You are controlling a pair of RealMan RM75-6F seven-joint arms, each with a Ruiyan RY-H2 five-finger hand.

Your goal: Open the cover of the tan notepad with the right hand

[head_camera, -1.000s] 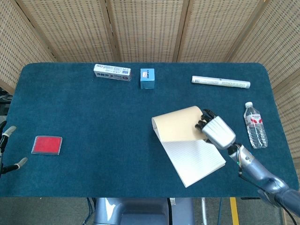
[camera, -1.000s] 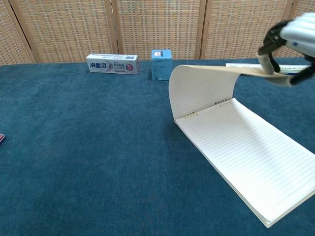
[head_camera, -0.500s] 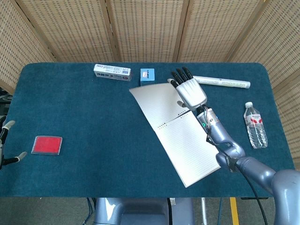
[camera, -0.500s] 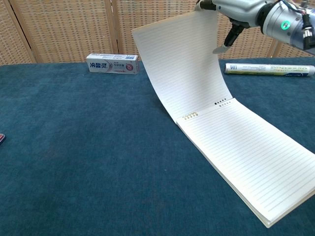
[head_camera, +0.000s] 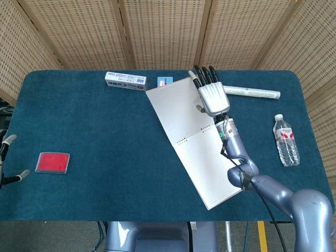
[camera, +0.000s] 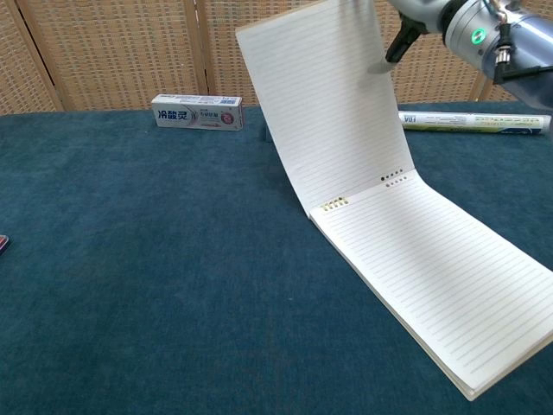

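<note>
A table [head_camera: 79, 126] covered in dark teal cloth stands before woven cane screen panels [head_camera: 157, 31]. Right hand [head_camera: 211, 96]: its fingers [head_camera: 203, 75] are extended and held close together, pointing toward the far edge of the table, with the thumb [camera: 390, 54] on the lined inner face of the raised cover [camera: 324, 95], but the hand is open and does not grip the cover. The cover stands lifted, nearly upright in the chest view, hinged at the binding rings [camera: 333, 204] of the tan notepad [head_camera: 210, 163], whose lined first page lies flat on the table and runs diagonally from near the middle toward the near right corner. In the head view a blue box [head_camera: 165, 81] shows partly behind the cover's upper edge, near the far edge of the table. To its left along the far edge lies a white toothpaste carton [head_camera: 125, 81]; to the right of the hand lies a white tube [head_camera: 254, 93]. A clear water bottle [head_camera: 286, 140] lies close to the right edge. A red card case [head_camera: 52, 162] lies near the left edge. Left hand [head_camera: 9, 160]: only fingertips show beyond the left edge of the table, apart and holding nothing.
</note>
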